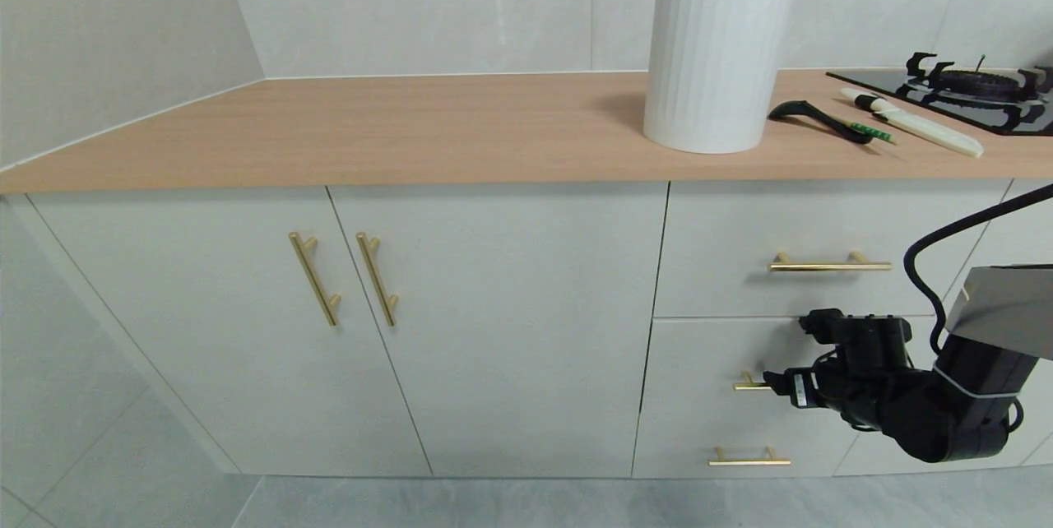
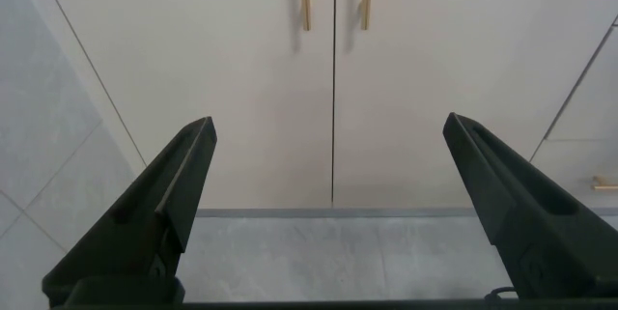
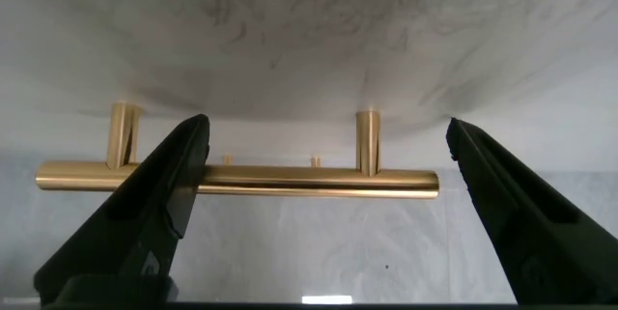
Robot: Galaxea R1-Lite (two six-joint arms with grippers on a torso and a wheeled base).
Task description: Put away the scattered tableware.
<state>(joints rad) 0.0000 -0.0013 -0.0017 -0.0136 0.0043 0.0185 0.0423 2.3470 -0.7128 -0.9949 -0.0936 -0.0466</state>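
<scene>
Brass-toned round bar handle (image 3: pixel 241 179) sits inside the spread right tool (image 3: pixel 325 126), seemingly untouched; left tool (image 2: pixel 328 126) hangs released, facing smooth cabinet doors (image 2: pixel 435 88).

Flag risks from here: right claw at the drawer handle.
1. In the right wrist view the open right claw spreads along the handle, not across it; closing may catch a post or slip off.
2. The claw looks off-centre on the bar; a pull may skew the drawer.
3. The knife lies near the counter edge above; the arm could knock it when rising.
</scene>
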